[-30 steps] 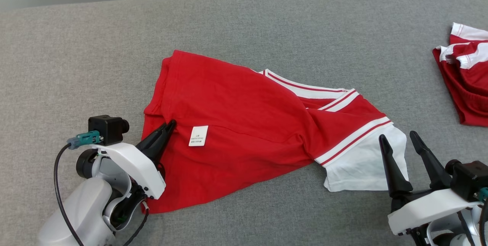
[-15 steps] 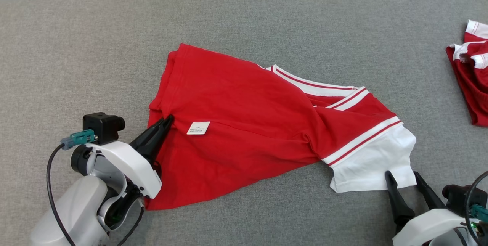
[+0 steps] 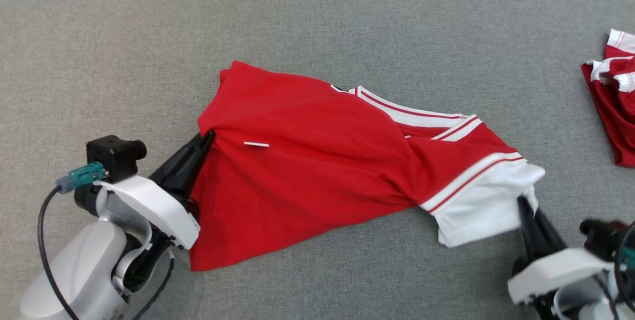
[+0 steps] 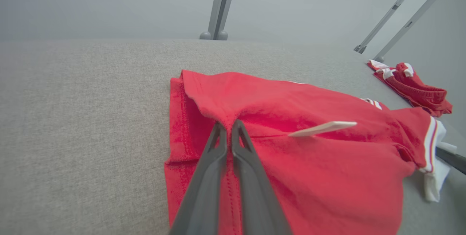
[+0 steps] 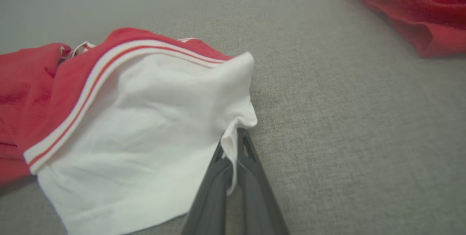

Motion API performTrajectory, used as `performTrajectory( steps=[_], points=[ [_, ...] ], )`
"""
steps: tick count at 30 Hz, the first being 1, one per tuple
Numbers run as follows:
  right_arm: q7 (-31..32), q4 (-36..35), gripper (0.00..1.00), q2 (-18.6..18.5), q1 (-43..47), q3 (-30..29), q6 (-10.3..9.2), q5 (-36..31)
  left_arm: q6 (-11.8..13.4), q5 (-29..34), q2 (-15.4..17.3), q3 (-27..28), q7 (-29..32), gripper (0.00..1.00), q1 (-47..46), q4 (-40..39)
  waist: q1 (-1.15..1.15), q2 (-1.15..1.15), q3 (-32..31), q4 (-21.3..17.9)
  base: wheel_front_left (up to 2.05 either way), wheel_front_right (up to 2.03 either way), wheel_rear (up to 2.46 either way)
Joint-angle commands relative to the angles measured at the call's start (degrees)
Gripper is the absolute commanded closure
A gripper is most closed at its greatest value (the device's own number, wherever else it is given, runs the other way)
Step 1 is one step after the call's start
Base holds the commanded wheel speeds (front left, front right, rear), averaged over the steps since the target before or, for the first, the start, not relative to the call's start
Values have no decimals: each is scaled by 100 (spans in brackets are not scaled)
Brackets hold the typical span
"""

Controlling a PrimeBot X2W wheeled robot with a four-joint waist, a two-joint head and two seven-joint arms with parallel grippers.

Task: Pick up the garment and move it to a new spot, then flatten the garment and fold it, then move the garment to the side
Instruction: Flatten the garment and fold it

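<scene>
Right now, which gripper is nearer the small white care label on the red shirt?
Left. The left gripper pinches fabric beside the small white care label; right gripper holds the white sleeve, far off.

Grey fabric surface, pale grey wall behind, slim metal posts at its far edge

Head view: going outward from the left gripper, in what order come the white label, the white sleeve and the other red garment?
From the left gripper:
1. The white label, just to its right, on the garment.
2. The white sleeve, at that garment's right end.
3. The other red garment, at the right edge.
</scene>
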Motion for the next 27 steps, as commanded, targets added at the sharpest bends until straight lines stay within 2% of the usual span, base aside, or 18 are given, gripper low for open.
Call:
performTrajectory(
  steps=[1, 7, 13, 20, 27],
  points=[
    [-13, -194, 100, -28, -174, -36, 2, -78, 60, 34, 87, 48, -18, 100, 6, -58, 0, 0, -35, -13, 0, 0, 0],
    [63, -1140, 100, -75, -618, -75, 2, -230, 227, 129, 342, 203, -19, 100, -191, -515, 0, 0, -184, -36, 0, 0, 0],
    [229, -2003, 100, -232, -1664, -6, 2, -180, 405, 325, 604, 420, 74, 100, -716, -1052, 0, 0, -331, -4, 0, 0, 0],
    [421, -2384, 100, -502, -2980, -268, 2, -207, 577, 538, 840, 682, 265, 100, -1498, -1570, 0, 0, -507, 80, 0, 0, 0],
    [660, -2355, 100, -766, -4036, -445, 2, -198, 728, 627, 1047, 933, 494, 100, -2126, -1888, 0, 0, -648, 97, 0, 0, 0]
  ],
)
